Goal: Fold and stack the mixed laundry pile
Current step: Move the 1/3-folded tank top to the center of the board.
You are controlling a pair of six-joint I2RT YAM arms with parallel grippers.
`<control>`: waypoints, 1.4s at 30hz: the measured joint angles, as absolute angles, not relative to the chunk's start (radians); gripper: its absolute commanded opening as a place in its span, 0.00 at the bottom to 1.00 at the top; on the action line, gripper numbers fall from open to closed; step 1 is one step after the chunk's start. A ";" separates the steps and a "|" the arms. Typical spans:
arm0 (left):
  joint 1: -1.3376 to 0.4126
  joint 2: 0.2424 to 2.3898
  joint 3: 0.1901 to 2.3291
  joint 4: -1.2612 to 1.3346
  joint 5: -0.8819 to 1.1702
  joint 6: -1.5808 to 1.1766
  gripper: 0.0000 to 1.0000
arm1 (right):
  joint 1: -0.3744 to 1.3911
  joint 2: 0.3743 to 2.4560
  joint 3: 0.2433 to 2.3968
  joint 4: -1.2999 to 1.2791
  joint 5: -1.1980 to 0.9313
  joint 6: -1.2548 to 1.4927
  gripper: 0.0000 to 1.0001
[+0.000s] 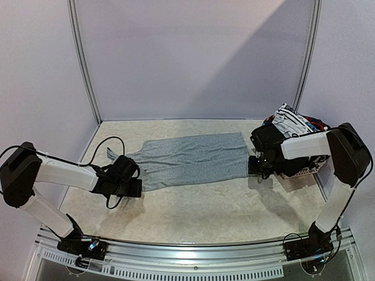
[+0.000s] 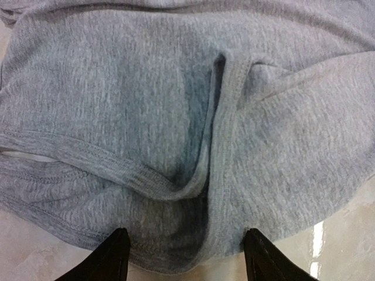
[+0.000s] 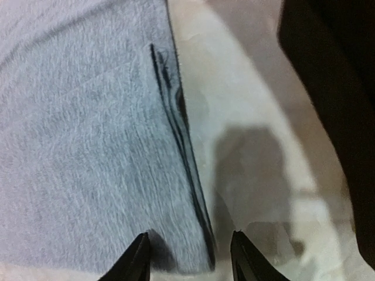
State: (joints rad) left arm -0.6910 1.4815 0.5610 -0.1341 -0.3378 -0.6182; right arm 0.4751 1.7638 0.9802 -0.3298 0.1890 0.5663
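Note:
A light grey garment (image 1: pixel 193 157) lies spread flat across the middle of the table. My left gripper (image 1: pixel 136 187) is open at its left end; in the left wrist view the gripper (image 2: pixel 186 257) straddles a folded hem of the grey cloth (image 2: pixel 176 117). My right gripper (image 1: pixel 253 165) is open at the garment's near right corner; in the right wrist view the gripper (image 3: pixel 190 257) straddles the corner edge of the grey cloth (image 3: pixel 88 146). The rest of the laundry pile (image 1: pixel 293 124), with a white black-striped piece and red and blue bits, is heaped at the far right.
Black cloth (image 1: pixel 268 139) hangs from the heap beside the right gripper and shows in the right wrist view (image 3: pixel 334 88). A bit of the pink basket (image 1: pixel 302 171) shows under the right forearm. White walls close in the back and sides.

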 measured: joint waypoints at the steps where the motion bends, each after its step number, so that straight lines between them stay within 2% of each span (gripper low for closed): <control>1: -0.691 1.483 0.559 -0.130 -0.343 -0.618 0.63 | 0.475 1.782 0.989 -0.325 0.184 0.567 0.37; 4: -0.691 1.493 0.557 -0.111 -0.356 -0.619 0.49 | 0.474 1.815 1.005 -0.304 0.175 0.568 0.21; 7: -0.691 1.509 0.556 -0.081 -0.366 -0.612 0.19 | 0.472 1.823 1.009 -0.290 0.168 0.568 0.02; 9: -0.690 1.518 0.555 -0.060 -0.367 -0.606 0.01 | 0.471 1.823 1.009 -0.290 0.160 0.574 0.00; 16: -0.690 1.462 0.550 -0.117 -0.367 -0.595 0.00 | 0.487 1.763 0.950 -0.315 0.147 0.583 0.00; 22: -0.691 1.328 0.549 -0.257 -0.368 -0.619 0.00 | 0.570 1.620 0.866 -0.406 0.181 0.617 0.00; 27: -0.697 1.317 0.558 -0.364 -0.364 -0.656 0.00 | 0.604 1.454 0.757 -0.464 0.206 0.672 0.00; 32: -0.743 1.309 0.564 -0.443 -0.347 -0.688 0.00 | 0.657 1.377 0.684 -0.493 0.222 0.731 0.00; 35: -0.780 1.295 0.579 -0.499 -0.349 -0.710 0.05 | 0.699 1.358 0.660 -0.522 0.237 0.768 0.01; 36: -0.794 1.286 0.584 -0.520 -0.349 -0.720 0.12 | 0.713 1.351 0.651 -0.539 0.247 0.789 0.04; 38: -0.810 1.267 0.591 -0.553 -0.349 -0.735 0.44 | 0.736 1.342 0.646 -0.555 0.257 0.808 0.22; 39: -0.817 1.256 0.595 -0.572 -0.352 -0.742 0.65 | 0.744 1.335 0.645 -0.569 0.262 0.819 0.35; 40: -0.822 1.240 0.599 -0.592 -0.355 -0.749 0.74 | 0.750 1.327 0.645 -0.580 0.267 0.833 0.49; 42: -0.825 1.203 0.607 -0.624 -0.373 -0.756 0.81 | 0.757 1.297 0.647 -0.618 0.298 0.849 0.68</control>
